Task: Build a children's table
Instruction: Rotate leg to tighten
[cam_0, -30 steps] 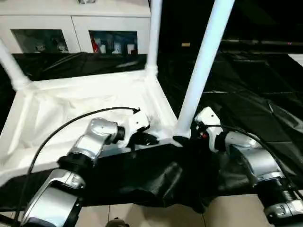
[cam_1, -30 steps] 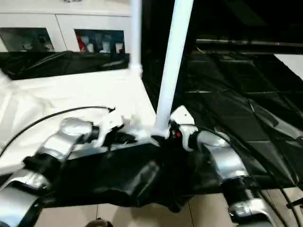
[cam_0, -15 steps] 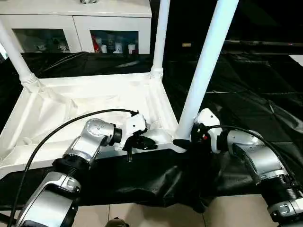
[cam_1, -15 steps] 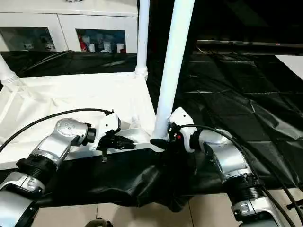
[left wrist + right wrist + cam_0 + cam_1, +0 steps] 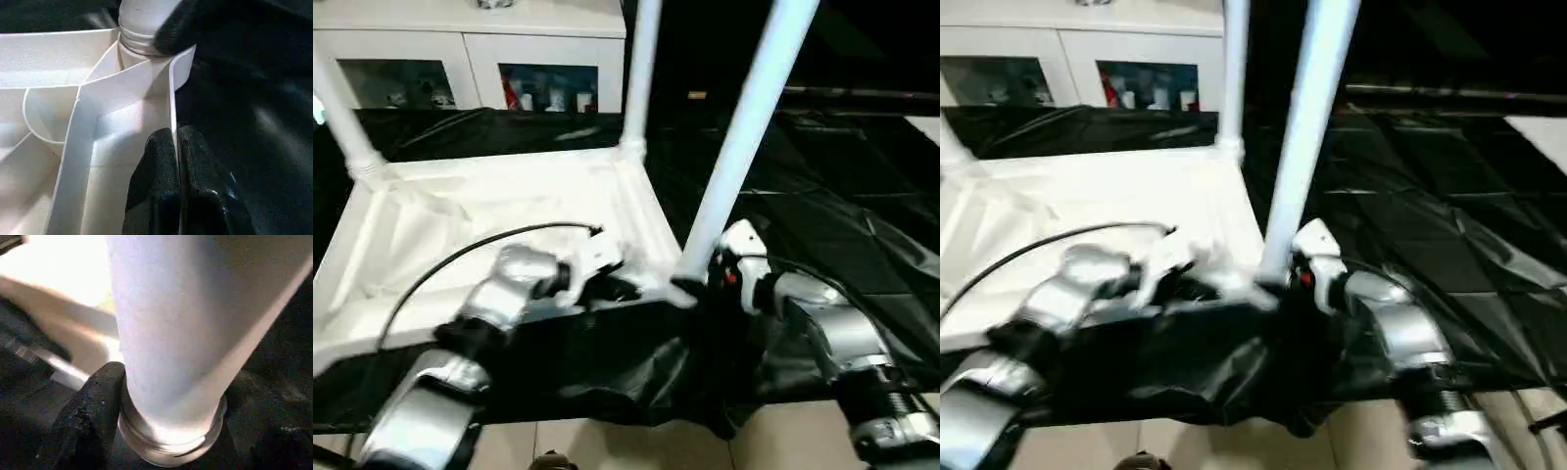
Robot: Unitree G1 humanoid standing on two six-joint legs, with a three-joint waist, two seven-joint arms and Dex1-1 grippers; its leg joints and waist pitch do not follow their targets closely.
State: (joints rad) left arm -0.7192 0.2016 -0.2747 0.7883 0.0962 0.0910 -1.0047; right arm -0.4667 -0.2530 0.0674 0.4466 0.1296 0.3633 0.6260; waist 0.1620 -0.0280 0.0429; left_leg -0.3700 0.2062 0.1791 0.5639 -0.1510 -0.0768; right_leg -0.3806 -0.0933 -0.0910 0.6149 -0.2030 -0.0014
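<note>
Here the white plastic table top (image 5: 489,211) lies upside down on a surface draped in black sheeting (image 5: 822,186), its ribbed underside facing up. Three white tubular legs rise from its corner sockets: the far-left leg (image 5: 342,127), the far-right leg (image 5: 639,69), and the near-right leg (image 5: 744,137), which leans a little to the right as it climbs out of the picture.

The left gripper (image 5: 175,169) is pinched together on the thin near rim of the table top, one black finger on each side of the wall, just beside the near-right corner socket (image 5: 142,49). In the head views its silver forearm reaches in from the lower left, with a black cable (image 5: 460,257) arching over it.

The right gripper (image 5: 166,426) is clamped around the base of the near-right leg, right where the leg's ribbed collar meets the socket; one black finger (image 5: 95,416) presses against the collar's side.

Behind the table top stands a white cabinet with glass doors (image 5: 470,59).
</note>
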